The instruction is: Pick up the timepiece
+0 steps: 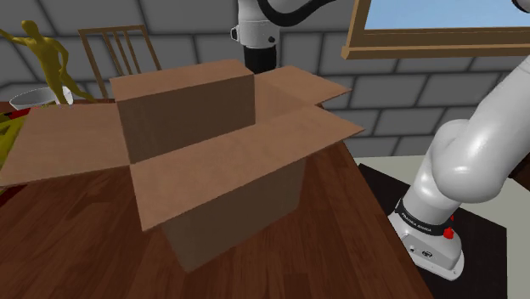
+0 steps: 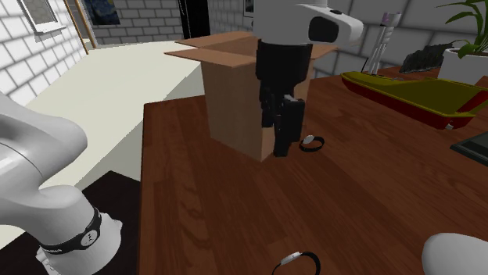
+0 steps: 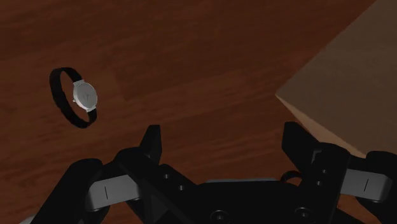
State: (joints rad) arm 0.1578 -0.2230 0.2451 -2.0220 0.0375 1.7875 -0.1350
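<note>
Wooden table (image 2: 375,187), cardboard box (image 2: 235,101) (open), watch (image 3: 75,97)

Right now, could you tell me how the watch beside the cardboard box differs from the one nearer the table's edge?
Place: the watch by the box lies next to the cardboard box; the edge watch lies well away from it. Gripper: the open gripper hangs right beside the watch by the box, far from the edge watch. Both have black straps and pale cases and lie on the wooden table.
</note>
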